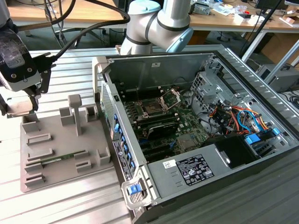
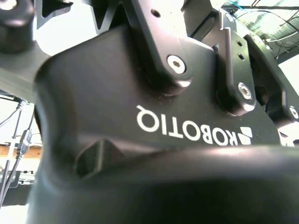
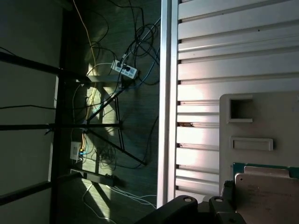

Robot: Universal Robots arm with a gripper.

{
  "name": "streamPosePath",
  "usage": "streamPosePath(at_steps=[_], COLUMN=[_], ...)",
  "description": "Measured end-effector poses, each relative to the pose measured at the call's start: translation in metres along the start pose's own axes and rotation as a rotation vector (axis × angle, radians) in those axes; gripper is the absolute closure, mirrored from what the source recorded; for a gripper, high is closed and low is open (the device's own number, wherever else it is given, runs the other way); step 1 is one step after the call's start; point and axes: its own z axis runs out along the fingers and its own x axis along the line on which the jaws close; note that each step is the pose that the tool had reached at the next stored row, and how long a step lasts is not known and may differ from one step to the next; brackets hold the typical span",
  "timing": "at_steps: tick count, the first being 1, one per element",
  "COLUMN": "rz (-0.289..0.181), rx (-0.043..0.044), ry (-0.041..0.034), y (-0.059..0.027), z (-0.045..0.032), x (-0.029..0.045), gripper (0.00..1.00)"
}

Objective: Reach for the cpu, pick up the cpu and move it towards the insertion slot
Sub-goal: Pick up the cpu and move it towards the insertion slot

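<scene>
Gripper [image 1: 17, 108] at cpu [image 3: 268, 195], grey tray [image 1: 63, 156], computer case [image 1: 154, 65] beside

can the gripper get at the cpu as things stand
Probably yes: the gripper already holds the cpu above a corner of the grey tray, with nothing seen lying over the chip.

A slatted metal table [image 1: 70, 205] carried a grey plastic tray [image 1: 56, 175] toward its edge on the exterior view's left. A thin green memory stick [image 1: 60, 158] lay flat in one of the tray's grooves. Just beside the tray an open computer case [image 1: 154, 65] lay on its side, with a labelled power supply [image 1: 196, 170] at its near end and orange, red and blue cables [image 1: 236, 114] bundled toward the exterior view's right. Wooden benches [image 1: 84, 11] stood behind. In the first wrist view a white power strip [image 3: 124, 70] and loose cords [image 3: 105, 154] lay on the floor beyond the table's edge.
</scene>
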Motion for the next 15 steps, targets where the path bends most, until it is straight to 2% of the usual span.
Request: streamPosePath(at_steps=[15], rz=[0.000], rx=[0.0000], ry=[0.0000], y=[0.0002], z=[-0.0047], x=[0.0000], gripper=[0.45])
